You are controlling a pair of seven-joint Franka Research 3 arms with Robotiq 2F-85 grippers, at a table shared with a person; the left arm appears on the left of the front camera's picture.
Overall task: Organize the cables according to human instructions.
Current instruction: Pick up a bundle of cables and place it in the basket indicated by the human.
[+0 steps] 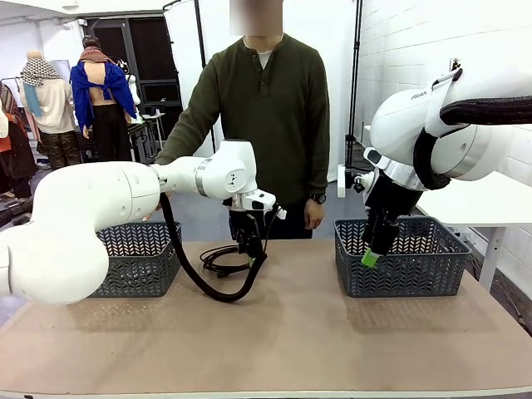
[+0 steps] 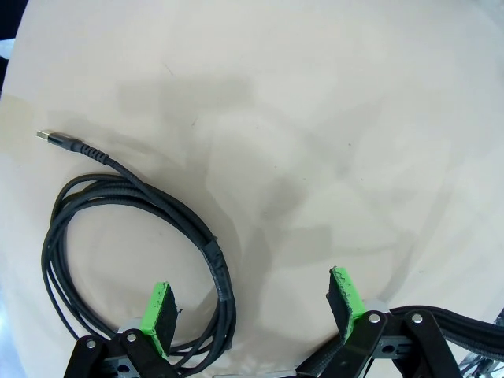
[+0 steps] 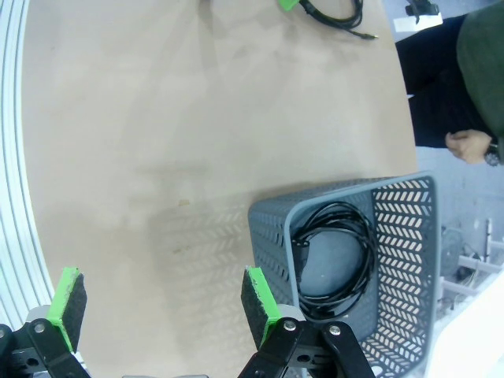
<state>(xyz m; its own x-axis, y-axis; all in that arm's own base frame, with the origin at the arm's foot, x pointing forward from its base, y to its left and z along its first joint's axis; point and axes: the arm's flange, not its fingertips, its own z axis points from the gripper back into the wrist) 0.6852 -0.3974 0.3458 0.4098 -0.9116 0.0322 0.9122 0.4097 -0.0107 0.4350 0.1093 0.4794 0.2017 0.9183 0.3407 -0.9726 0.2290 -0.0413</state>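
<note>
One black cable lies coiled on the table just in front of the person. My left gripper hangs low over its right edge. In the left wrist view this gripper is open; the cable's loop passes just inside the left pad, and its small plug points away. My right gripper is open at the front left corner of the right basket. The right wrist view shows this gripper over bare table beside the basket, with a second coiled cable inside.
A second grey basket stands at the table's left. The left arm's thick black hose sags down to the table in front of the cable. The person's hand hangs at the table's far edge.
</note>
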